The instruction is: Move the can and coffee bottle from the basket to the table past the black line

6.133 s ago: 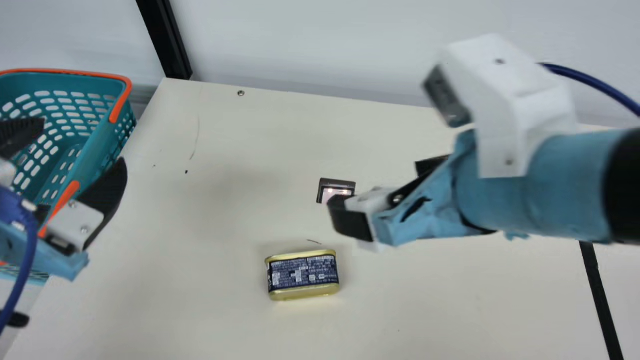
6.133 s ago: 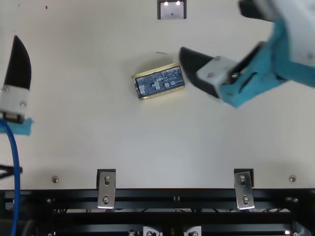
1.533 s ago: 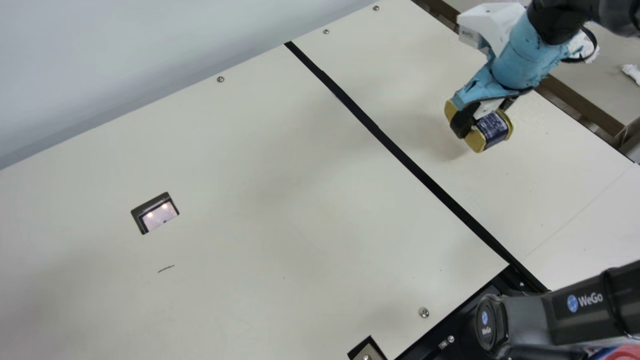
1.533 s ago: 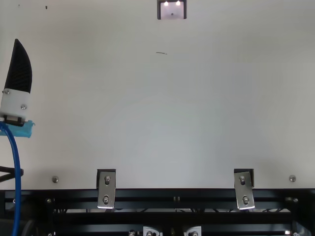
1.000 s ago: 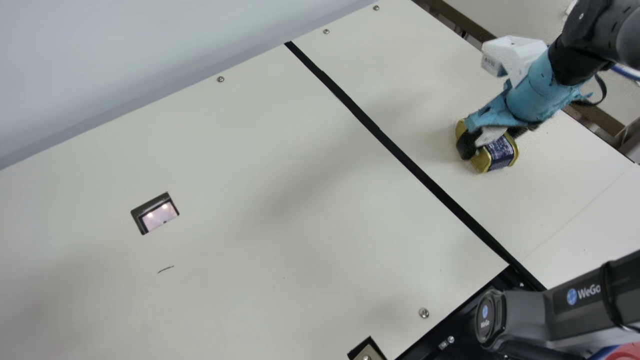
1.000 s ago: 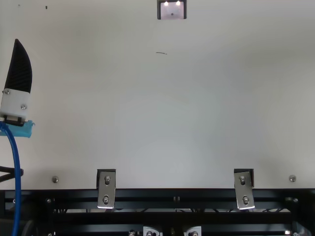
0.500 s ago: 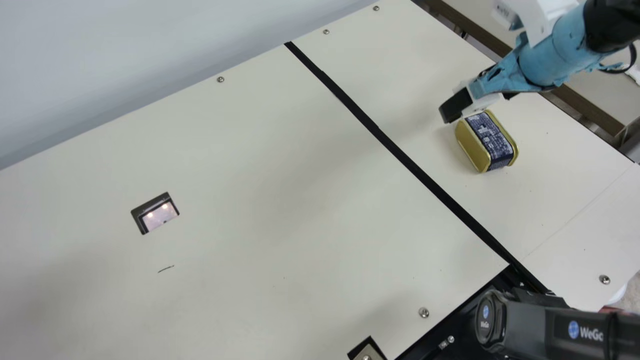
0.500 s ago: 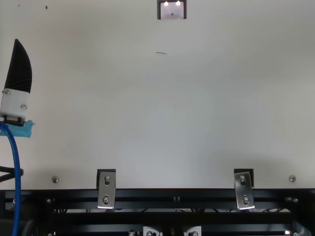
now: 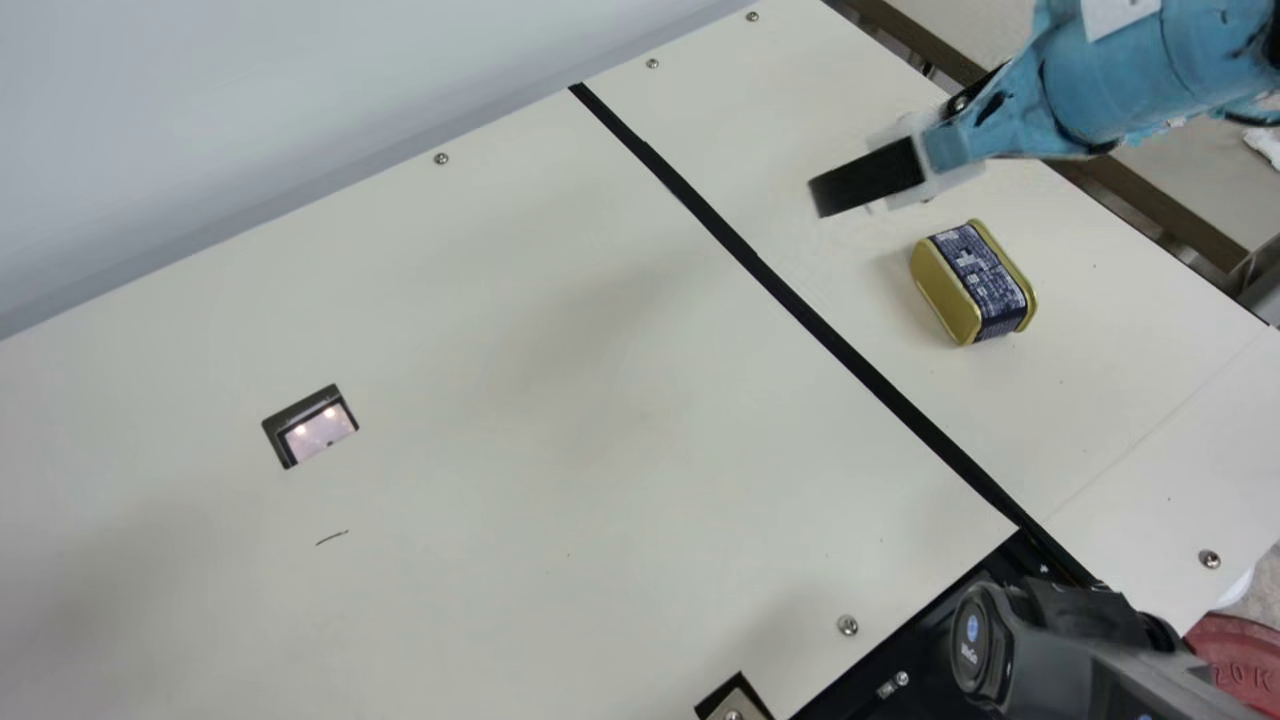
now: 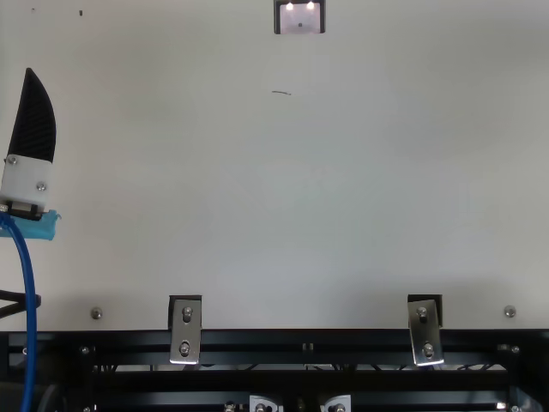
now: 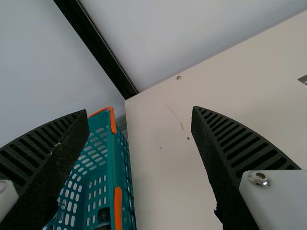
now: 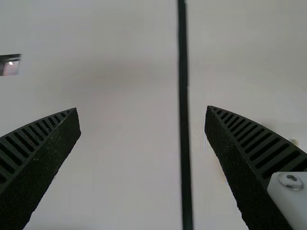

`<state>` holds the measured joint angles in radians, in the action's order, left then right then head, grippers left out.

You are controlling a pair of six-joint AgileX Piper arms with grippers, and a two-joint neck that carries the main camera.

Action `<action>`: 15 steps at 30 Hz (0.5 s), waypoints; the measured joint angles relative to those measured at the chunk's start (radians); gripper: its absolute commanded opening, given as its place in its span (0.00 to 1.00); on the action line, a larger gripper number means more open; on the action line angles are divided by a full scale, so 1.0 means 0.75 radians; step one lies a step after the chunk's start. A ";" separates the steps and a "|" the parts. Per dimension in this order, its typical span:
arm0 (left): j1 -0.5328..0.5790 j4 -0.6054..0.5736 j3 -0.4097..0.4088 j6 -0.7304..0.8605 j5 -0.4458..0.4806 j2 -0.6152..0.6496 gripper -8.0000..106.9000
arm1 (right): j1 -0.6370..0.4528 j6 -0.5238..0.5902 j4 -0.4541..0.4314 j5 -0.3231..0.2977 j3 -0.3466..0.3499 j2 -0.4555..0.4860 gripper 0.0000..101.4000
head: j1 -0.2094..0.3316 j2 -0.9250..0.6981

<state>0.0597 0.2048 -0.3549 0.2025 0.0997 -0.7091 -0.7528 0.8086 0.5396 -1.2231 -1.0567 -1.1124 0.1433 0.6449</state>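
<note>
The gold can with a dark blue label [image 9: 985, 275] rests on the table past the black line [image 9: 800, 308] in the main view. My right gripper [image 9: 866, 180] is above the table on the line's far side, apart from the can; in the right wrist view the right gripper [image 12: 141, 112] is open and empty, over the black line [image 12: 183, 100]. At the top view's left edge is one finger of my left gripper [image 10: 33, 120]. The left wrist view has the left gripper [image 11: 140, 112] open near the teal basket [image 11: 124, 177], where a dark object [image 11: 104, 214] lies low inside, only partly visible.
A small dark-framed plate [image 9: 312, 427] is set in the table. Metal brackets [image 10: 185, 330] stand along its front edge. A dark grey arm segment [image 9: 985, 640] occupies the main view's lower right. A black post [image 11: 103, 50] rises behind the basket.
The neck camera has turned toward the right side. My right gripper carried the can past the line, lowered it, let it go and moved off toward the line. The left arm has stayed still.
</note>
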 measured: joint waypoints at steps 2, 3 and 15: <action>0.000 0.000 0.000 0.000 0.000 0.000 0.85 | 0.048 -0.026 0.052 0.000 0.043 0.037 1.00 | 0.000 0.000; 0.000 0.000 0.000 0.000 0.000 0.000 0.85 | 0.072 -0.038 0.079 0.000 0.063 0.056 1.00 | 0.000 0.000; 0.000 0.000 0.000 0.000 0.000 0.000 0.85 | 0.449 -0.348 0.252 0.003 0.157 0.314 1.00 | 0.000 0.000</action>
<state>0.0597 0.2048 -0.3549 0.2025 0.0997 -0.7091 -0.4158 0.5474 0.7285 -1.2208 -0.9392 -0.8769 0.1433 0.6449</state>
